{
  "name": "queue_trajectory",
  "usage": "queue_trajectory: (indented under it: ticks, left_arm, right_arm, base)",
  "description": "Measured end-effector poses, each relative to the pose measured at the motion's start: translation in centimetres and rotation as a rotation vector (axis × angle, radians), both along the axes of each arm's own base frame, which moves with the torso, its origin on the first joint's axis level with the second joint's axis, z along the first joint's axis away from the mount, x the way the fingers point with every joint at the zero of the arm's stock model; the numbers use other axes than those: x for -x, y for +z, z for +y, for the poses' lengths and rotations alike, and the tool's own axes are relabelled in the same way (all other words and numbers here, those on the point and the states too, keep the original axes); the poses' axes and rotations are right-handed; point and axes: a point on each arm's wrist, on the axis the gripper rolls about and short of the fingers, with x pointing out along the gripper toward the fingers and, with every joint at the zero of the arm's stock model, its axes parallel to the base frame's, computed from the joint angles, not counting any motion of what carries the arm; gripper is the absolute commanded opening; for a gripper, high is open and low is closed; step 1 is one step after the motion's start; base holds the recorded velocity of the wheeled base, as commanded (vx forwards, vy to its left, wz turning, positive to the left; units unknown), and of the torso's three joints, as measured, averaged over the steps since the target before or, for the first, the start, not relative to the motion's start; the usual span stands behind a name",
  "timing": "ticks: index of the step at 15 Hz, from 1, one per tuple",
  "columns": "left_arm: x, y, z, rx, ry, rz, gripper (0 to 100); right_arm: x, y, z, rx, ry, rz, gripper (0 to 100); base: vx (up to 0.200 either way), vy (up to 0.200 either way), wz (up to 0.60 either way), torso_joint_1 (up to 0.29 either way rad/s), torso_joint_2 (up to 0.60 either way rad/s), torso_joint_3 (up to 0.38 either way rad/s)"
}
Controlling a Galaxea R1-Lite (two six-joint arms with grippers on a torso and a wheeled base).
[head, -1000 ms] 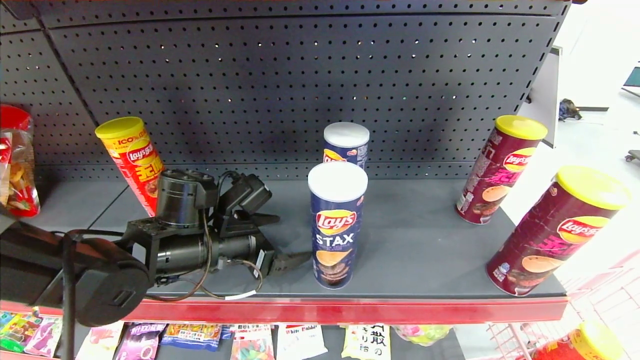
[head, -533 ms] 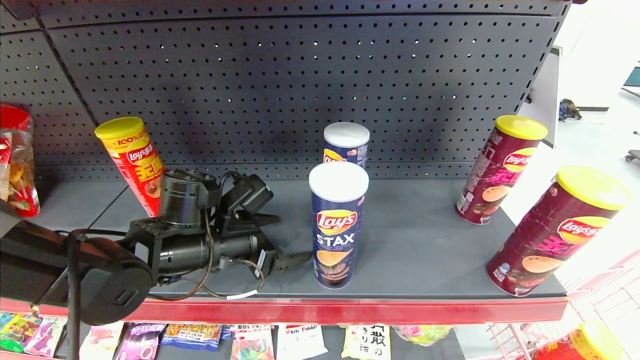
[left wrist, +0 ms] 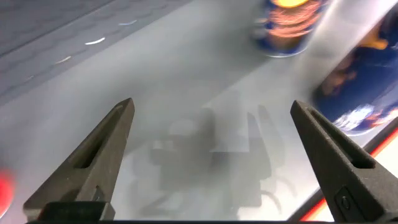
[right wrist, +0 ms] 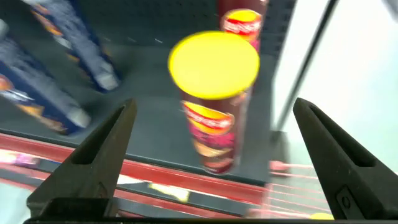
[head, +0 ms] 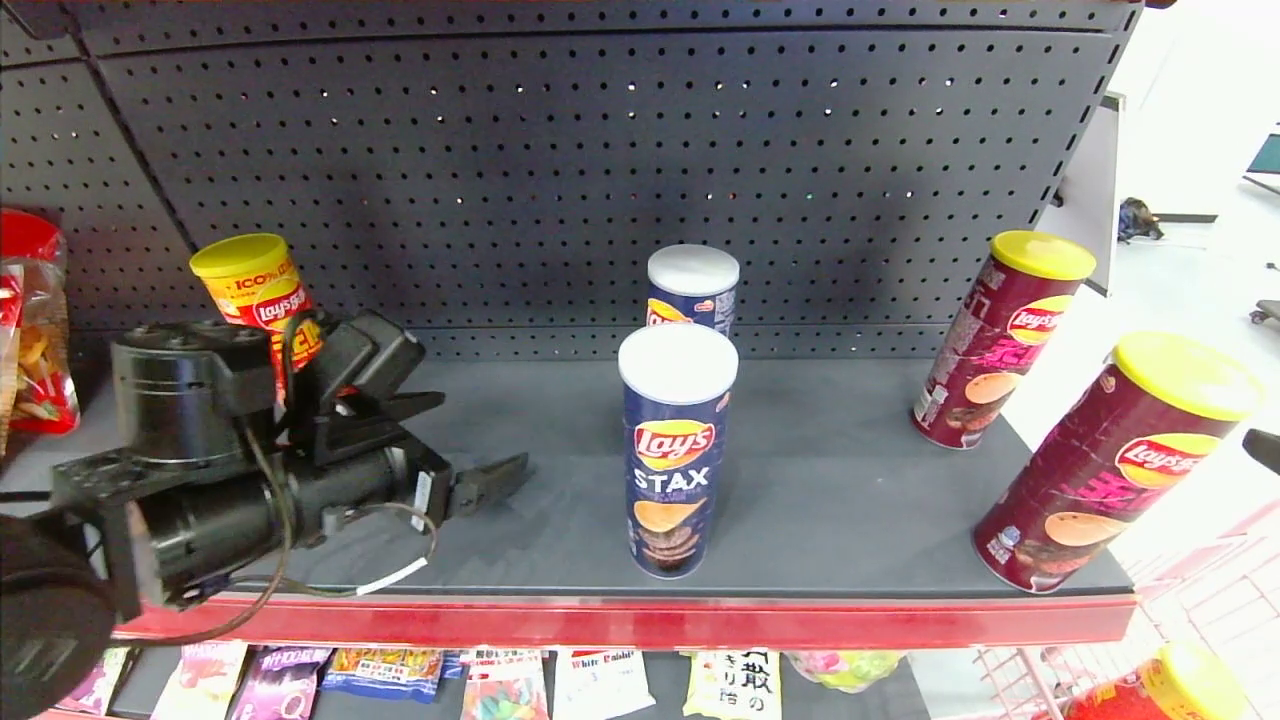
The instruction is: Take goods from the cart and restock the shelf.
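On the grey shelf (head: 820, 500), a blue chip can (head: 675, 450) stands upright at the front middle, a second blue can (head: 692, 285) behind it. My left gripper (head: 455, 440) hovers over the shelf to the left of the front can, open and empty, clear of it. The left wrist view shows its fingers (left wrist: 93, 168) spread above the bare shelf, with both blue cans (left wrist: 364, 81) beyond. My right gripper (right wrist: 212, 109) is open and empty, facing a maroon can with a yellow lid (right wrist: 214, 93) at the shelf's right front. Its tip (head: 1262, 448) shows at the right edge.
A red and yellow can (head: 255, 290) leans at the back left behind my left arm. Two maroon cans (head: 1000, 340) (head: 1110, 460) stand on the right. A snack bag (head: 30, 330) hangs far left. The red cart (head: 1020, 680) holds another can (head: 1180, 685) at the lower right.
My left arm has drawn back to the left, away from the front blue can, which stays upright. A tip of my right gripper has come in at the right edge.
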Motion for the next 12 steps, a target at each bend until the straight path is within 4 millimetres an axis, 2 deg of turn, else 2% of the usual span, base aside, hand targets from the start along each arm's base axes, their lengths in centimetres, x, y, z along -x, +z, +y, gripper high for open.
queue_trajectory:
  ticks: [2, 4, 7, 9, 12]
  left_arm:
    - [3.2, 1.3, 2.0, -0.027, 0.090, 0.010, 100]
    - [7.4, 2.5, 4.3, -0.056, 0.185, 0.031, 100]
    - [13.8, 3.0, 7.4, -0.104, 0.314, 0.112, 100]
    - [16.1, 4.7, 8.4, -0.077, 0.372, 0.021, 100]
    - [17.4, 5.6, 8.8, -0.045, 0.388, -0.051, 100]
  right_arm:
    - [0.3, -0.3, -0.1, 0.013, -0.035, 0.003, 100]
    - [0.9, -1.0, -0.2, 0.023, -0.086, 0.007, 100]
    - [1.5, -1.4, -0.5, 0.028, -0.160, 0.001, 100]
    - [1.6, -1.7, -0.6, 0.033, -0.185, 0.008, 100]
    - [1.9, -2.6, -0.6, 0.064, -0.188, 0.023, 100]
  base:
    - [0.000, 0.000, 0.00, 0.000, 0.00, 0.000]
    - [0.000, 0.000, 0.00, 0.000, 0.00, 0.000]
    - [0.000, 0.000, 0.00, 0.000, 0.00, 0.000]
    - [0.000, 0.000, 0.00, 0.000, 0.00, 0.000]
    - [0.000, 0.000, 0.00, 0.000, 0.00, 0.000]
